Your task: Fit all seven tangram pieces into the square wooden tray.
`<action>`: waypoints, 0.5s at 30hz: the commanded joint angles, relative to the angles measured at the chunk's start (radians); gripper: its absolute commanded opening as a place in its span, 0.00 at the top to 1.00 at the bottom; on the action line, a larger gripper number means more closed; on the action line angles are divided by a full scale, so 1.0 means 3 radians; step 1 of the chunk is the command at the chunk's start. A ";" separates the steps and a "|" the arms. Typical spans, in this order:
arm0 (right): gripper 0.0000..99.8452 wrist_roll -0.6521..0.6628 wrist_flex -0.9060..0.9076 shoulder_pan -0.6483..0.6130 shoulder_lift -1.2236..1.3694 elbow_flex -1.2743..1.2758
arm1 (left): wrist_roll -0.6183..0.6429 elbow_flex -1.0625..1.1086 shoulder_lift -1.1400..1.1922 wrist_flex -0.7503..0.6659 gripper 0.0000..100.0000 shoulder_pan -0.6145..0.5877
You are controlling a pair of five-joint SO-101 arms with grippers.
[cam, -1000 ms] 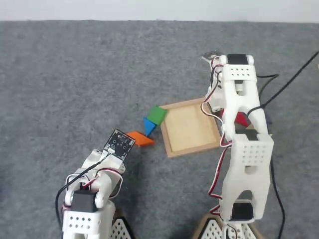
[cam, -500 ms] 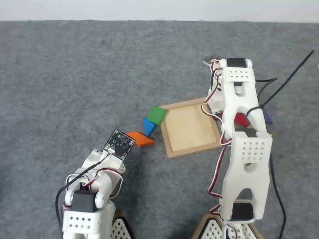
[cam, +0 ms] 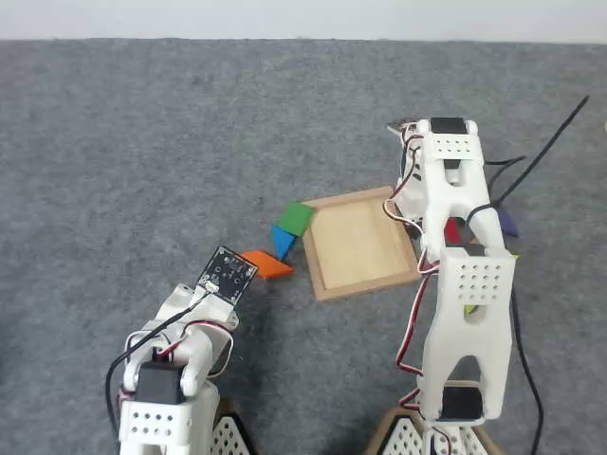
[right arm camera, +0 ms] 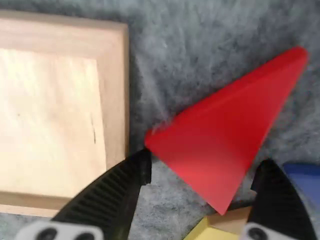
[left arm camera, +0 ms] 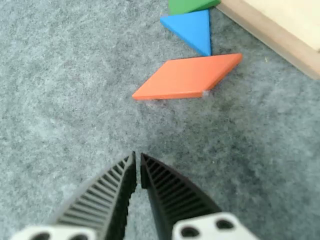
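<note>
The square wooden tray (cam: 321, 275) lies mid-table with nothing in it. By its left side sit a green piece (cam: 299, 218), a blue triangle (cam: 283, 240) and an orange parallelogram (cam: 269, 265). My left gripper (left arm camera: 138, 161) is shut and empty, just short of the orange parallelogram (left arm camera: 187, 77). My right gripper (right arm camera: 205, 169) is open and straddles a red triangle (right arm camera: 225, 132) on the carpet beside the tray's rim (right arm camera: 115, 95). In the high view the right arm (cam: 453, 190) covers most of the red triangle (cam: 453, 230).
A yellow piece (right arm camera: 210, 230) lies close in front of the red triangle and a dark blue piece (right arm camera: 305, 175) to its right. A purple piece (cam: 509, 223) shows to the right of the right arm. Cables trail off to the right. Open grey carpet spreads to the left and back.
The right arm has shifted slightly toward the table's front over the red triangle, hiding more of it. The left arm and the pieces have stayed put.
</note>
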 commanded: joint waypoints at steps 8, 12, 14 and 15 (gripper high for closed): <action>0.67 -0.0205 -0.0212 0.0023 -0.0335 -0.0082 | -0.0036 -0.0038 -0.0041 0.0010 0.99 -0.0026; 0.67 -0.0389 -0.0412 0.0023 -0.0289 -0.0082 | -0.0036 -0.0038 -0.0041 0.0010 0.99 -0.0026; 0.67 -0.0501 -0.0458 0.0013 -0.0263 -0.0082 | -0.0036 -0.0038 -0.0041 0.0010 0.99 -0.0026; 0.67 -0.0552 -0.0478 0.0008 -0.0258 -0.0082 | -0.0036 -0.0038 -0.0041 0.0010 0.99 -0.0026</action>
